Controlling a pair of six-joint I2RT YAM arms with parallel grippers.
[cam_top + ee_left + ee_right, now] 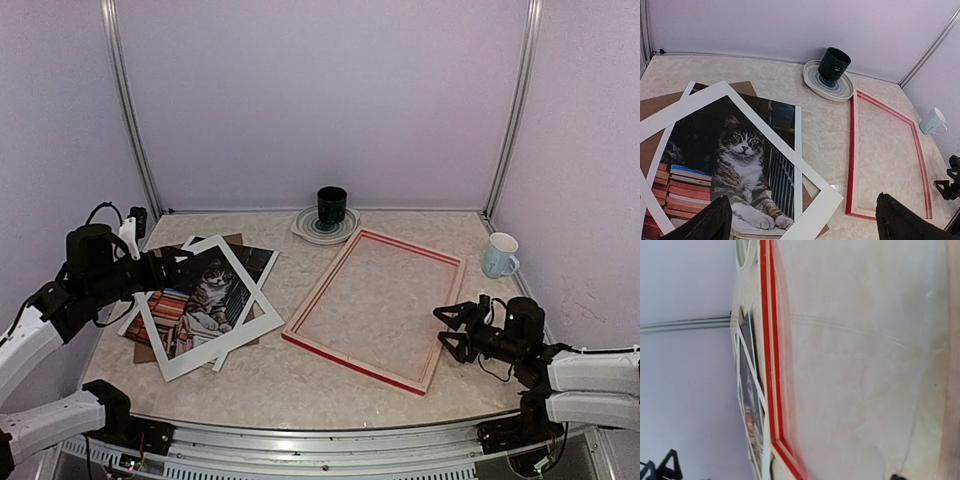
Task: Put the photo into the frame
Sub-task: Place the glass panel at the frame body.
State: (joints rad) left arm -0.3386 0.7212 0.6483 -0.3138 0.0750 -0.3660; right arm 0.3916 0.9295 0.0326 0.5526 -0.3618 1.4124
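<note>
The photo (pixel 210 290) of a grey tabby with books lies at the table's left, on a brown cardboard board (pixel 146 350) and under a tilted white mat (pixel 224 343). It also shows in the left wrist view (pixel 740 165), with the mat (pixel 812 177) across it. The red frame (pixel 320 285) lies flat at centre right with nothing inside it, seen in the left wrist view (pixel 851 150) and the right wrist view (pixel 767 340). My left gripper (pixel 172 263) hovers over the stack's left side, open and empty (pixel 805 227). My right gripper (pixel 452 332) is open beside the frame's right edge.
A dark green mug (pixel 331 205) stands on a striped plate (pixel 308 232) at the back centre. A pale blue mug (pixel 500 255) stands at the right, near the wall. Lilac walls close in the table on three sides.
</note>
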